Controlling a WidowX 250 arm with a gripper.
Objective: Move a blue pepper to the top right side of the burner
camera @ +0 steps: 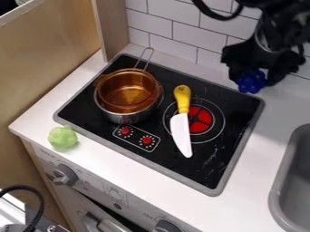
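The gripper (253,78) hangs at the upper right, over the back right corner of the stove, shut on a blue pepper (252,81). The pepper sits between the fingertips, its lower part showing beneath them. Below and to the left is the black burner plate (230,106) with a grey rim. Its red ring burner (201,119) lies right of centre. Whether the pepper touches the surface under it, I cannot tell.
A pot with an amber bowl (128,93) stands on the stove's left half. A yellow-handled knife (181,129) lies across the red burner. Something light green (62,137) is on the counter at the front left. A grey sink (297,181) is at the right, a tiled wall (181,22) behind.
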